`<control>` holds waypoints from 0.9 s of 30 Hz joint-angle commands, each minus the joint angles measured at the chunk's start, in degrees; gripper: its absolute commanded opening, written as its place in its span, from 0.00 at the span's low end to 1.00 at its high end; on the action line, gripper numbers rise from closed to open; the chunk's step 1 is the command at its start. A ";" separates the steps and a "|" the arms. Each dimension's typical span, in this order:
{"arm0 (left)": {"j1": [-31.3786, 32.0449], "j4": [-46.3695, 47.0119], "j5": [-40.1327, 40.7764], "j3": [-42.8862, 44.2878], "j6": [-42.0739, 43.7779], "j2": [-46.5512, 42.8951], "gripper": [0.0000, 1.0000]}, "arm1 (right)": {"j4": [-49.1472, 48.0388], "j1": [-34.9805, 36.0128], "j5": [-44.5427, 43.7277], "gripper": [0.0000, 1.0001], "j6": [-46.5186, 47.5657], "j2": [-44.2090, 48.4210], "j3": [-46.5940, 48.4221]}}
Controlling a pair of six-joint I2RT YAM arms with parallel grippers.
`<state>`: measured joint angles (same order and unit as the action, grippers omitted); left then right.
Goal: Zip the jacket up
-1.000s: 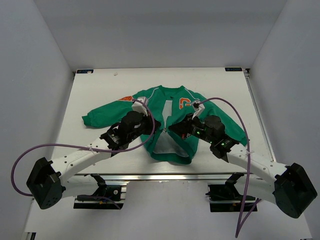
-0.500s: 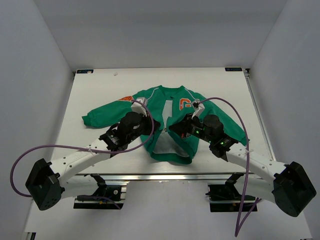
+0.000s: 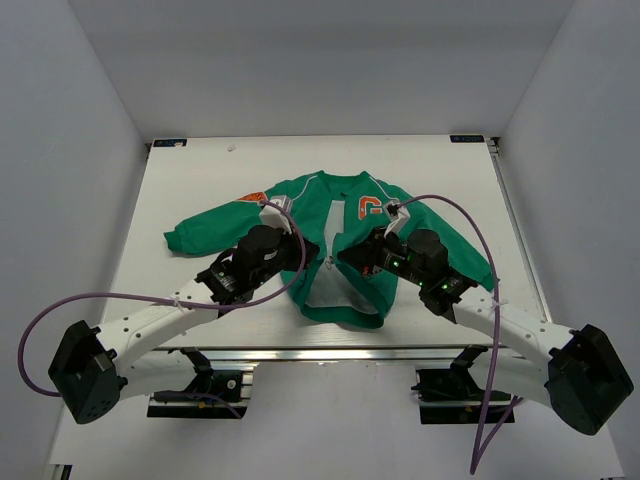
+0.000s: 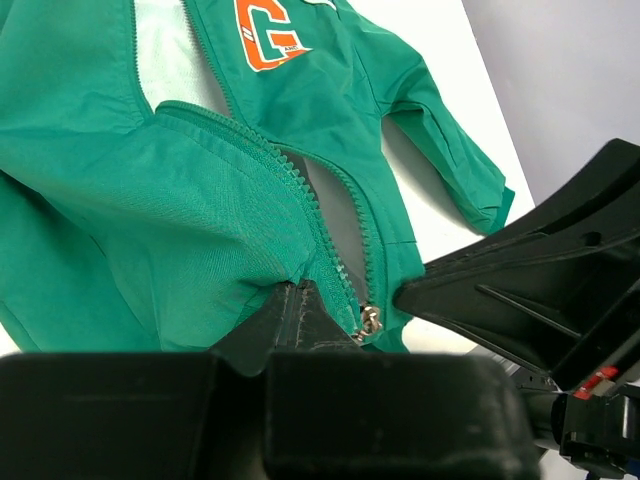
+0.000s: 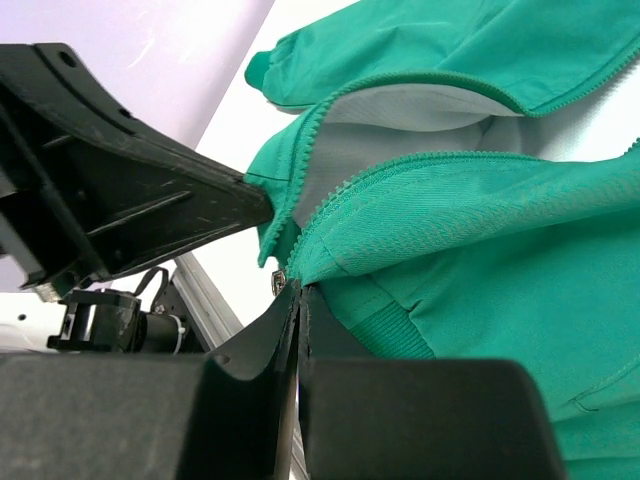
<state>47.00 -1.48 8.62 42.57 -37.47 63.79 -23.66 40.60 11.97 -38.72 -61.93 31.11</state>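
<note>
White table [image 3: 200, 170] inside a grey-walled enclosure [image 3: 80, 120], with a metal rail [image 3: 330, 353] along its near edge. A purple cable [image 3: 478, 240] loops above each arm. From above, the two black wrists cover the lower front of the garment. In each wrist view the opposite gripper's dark body fills one side of the frame.

The jacket [image 3: 312, 205] lies at the table's centre with its front hem corners held up, collar far, hem near, sleeves spread left and right. Its front is unzipped, and pale lining [image 4: 165, 55] shows between the panels.

The left gripper [image 4: 297, 292] has its fingers pressed together on a bunched fold of the left panel, just beside the zip. The right gripper [image 5: 300, 292] is likewise clamped on the zip edge of the right panel. Both tips meet close together at the hem end of the opening.

The fabric is a smooth green weave. The zip teeth [image 4: 300, 185] are green and moulded, with a small metal slider [image 4: 371, 322] at the hem end. An orange letter G [image 4: 265, 35] marks the chest.
</note>
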 commanded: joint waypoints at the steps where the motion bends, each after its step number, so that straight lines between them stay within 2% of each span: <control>1: 0.19 0.33 1.48 0.23 -0.14 -0.86 0.00 | -2.79 0.01 1.22 0.00 -0.65 2.17 1.15; 27: 0.11 0.07 1.04 0.59 -1.37 -0.51 0.00 | -3.23 0.09 2.80 0.00 -1.27 -1.00 1.85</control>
<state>47.00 -2.13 9.43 42.57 -38.61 65.14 -23.92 40.60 14.31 -39.72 -63.02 31.11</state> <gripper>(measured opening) 0.012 0.015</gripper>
